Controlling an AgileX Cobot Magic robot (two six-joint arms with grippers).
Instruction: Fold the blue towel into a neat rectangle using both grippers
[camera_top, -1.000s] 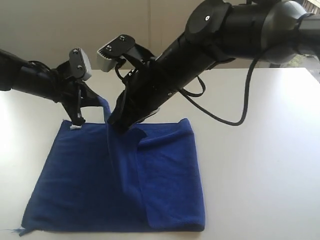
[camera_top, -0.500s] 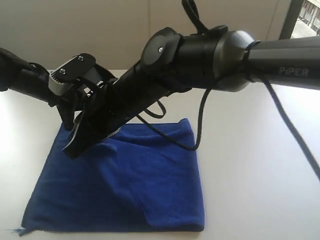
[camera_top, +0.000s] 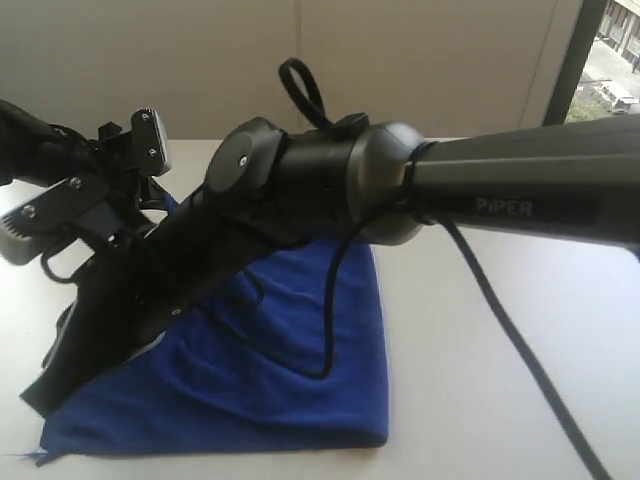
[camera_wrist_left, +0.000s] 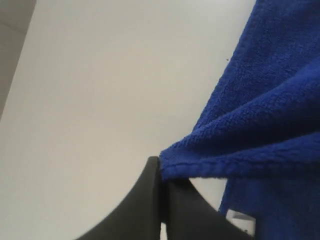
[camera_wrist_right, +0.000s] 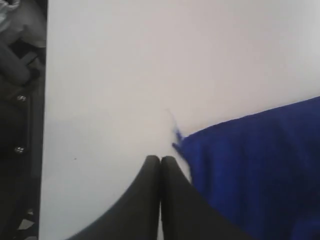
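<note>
In the exterior view the blue towel (camera_top: 300, 360) lies on the white table (camera_top: 500, 380), in the lower middle of the frame. The right arm (camera_top: 520, 190), lettered PIPER, comes in from the right edge and slopes down to the lower left, covering the left part of the towel. The left arm (camera_top: 40, 150) is in the upper left, partly behind it.

In the left wrist view the left gripper (camera_wrist_left: 160, 162) is clamped on a hemmed edge of the towel (camera_wrist_left: 260, 115). A small white tag (camera_wrist_left: 240, 217) shows near the fingers.

In the right wrist view the right gripper (camera_wrist_right: 160, 160) has its fingers pressed together. A frayed corner of the towel (camera_wrist_right: 250, 170) lies just beside the tips. I cannot tell if any cloth is pinched there.
</note>
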